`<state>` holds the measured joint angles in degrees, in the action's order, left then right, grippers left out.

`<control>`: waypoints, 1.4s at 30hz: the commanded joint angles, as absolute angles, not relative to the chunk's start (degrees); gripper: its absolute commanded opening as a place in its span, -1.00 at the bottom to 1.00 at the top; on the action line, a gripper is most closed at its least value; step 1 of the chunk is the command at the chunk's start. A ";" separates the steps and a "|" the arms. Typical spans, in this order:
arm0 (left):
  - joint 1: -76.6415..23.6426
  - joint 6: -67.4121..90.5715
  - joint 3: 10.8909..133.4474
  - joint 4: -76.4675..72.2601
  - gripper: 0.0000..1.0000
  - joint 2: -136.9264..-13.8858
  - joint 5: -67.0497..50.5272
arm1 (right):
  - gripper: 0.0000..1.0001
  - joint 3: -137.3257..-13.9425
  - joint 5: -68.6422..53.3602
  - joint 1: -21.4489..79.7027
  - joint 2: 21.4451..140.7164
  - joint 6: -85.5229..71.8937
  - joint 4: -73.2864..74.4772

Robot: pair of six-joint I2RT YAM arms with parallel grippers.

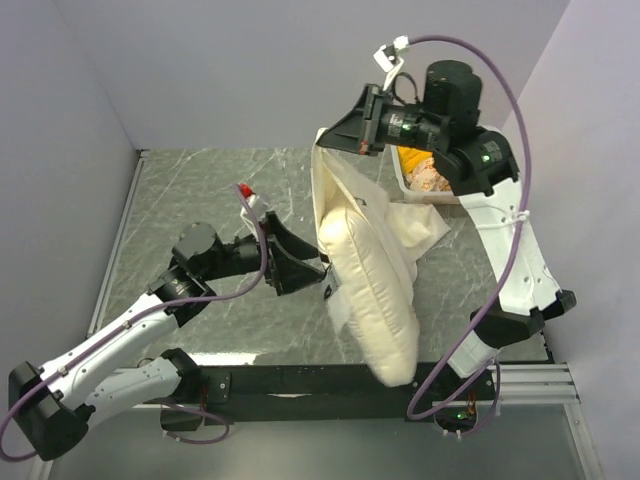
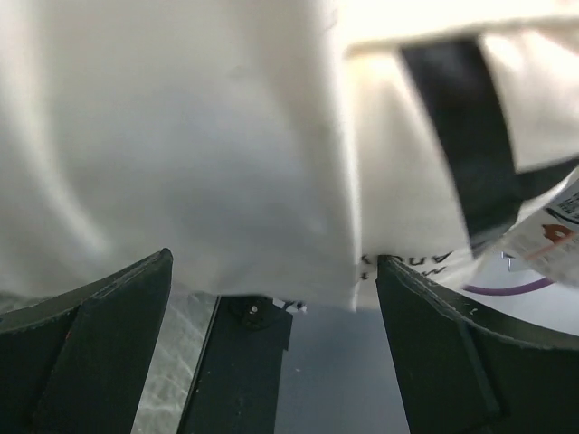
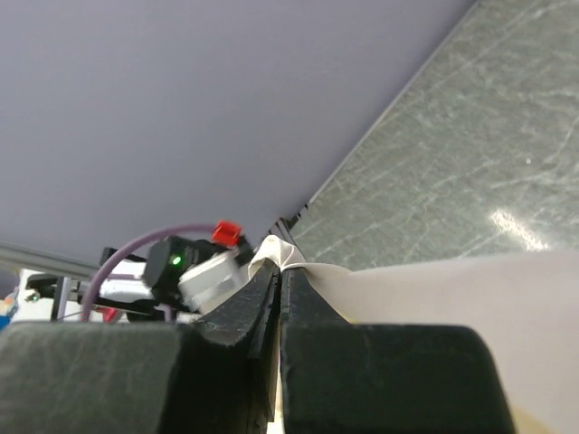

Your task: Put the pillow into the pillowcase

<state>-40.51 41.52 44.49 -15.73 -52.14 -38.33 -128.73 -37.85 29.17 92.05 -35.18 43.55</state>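
Pillowcase [image 1: 336,186] corner — mostly hidden between right fingers [image 3: 237,315]

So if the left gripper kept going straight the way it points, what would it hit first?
The left gripper, open, would meet the hanging white fabric right ahead, likely the pillow edge; it could be pillowcase cloth instead.

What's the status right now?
Right claw shut on pillowcase corner, raised. Left claw open beside pillow. Pillow end overhangs near edge of table. No obstruction seen.
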 commanded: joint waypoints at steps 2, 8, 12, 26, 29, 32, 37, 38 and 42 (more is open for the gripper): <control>-46.75 39.11 48.16 -16.61 0.99 -56.06 -28.40 | -1.00 -128.41 -33.66 31.29 91.41 -33.13 40.69; -51.85 39.99 50.09 -19.08 0.99 -58.62 -19.62 | -1.00 -129.81 -32.87 31.38 91.14 -32.08 42.98; -54.93 40.51 52.21 -16.44 0.99 -59.06 -10.91 | -1.00 -129.20 -32.52 31.38 90.88 -31.99 43.07; -62.05 45.70 61.78 2.00 -0.34 -66.79 13.18 | -1.00 -129.02 -28.14 31.55 90.35 -30.76 44.82; -63.80 46.41 65.29 8.51 -0.89 -68.03 15.99 | -1.00 -129.81 -25.77 31.64 90.70 -29.80 45.87; -66.18 46.58 68.02 12.91 -0.98 -66.71 17.32 | -1.00 -131.83 -23.04 31.64 91.75 -28.57 48.06; -66.71 47.20 71.27 15.29 -0.98 -59.61 16.35 | -0.98 -130.09 -12.76 31.73 91.94 -25.49 49.48; -66.71 47.37 72.06 16.42 -0.98 -58.63 16.61 | -0.94 -127.82 -11.09 31.99 91.59 -25.31 49.13; -66.45 46.76 78.30 21.35 -0.98 -55.90 22.75 | -0.39 -120.69 -7.21 33.48 88.95 -24.87 45.54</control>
<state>-66.06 46.33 69.43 21.34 -61.08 17.61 -126.26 -14.76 32.18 92.47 -27.16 51.18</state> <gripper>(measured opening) 0.018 0.168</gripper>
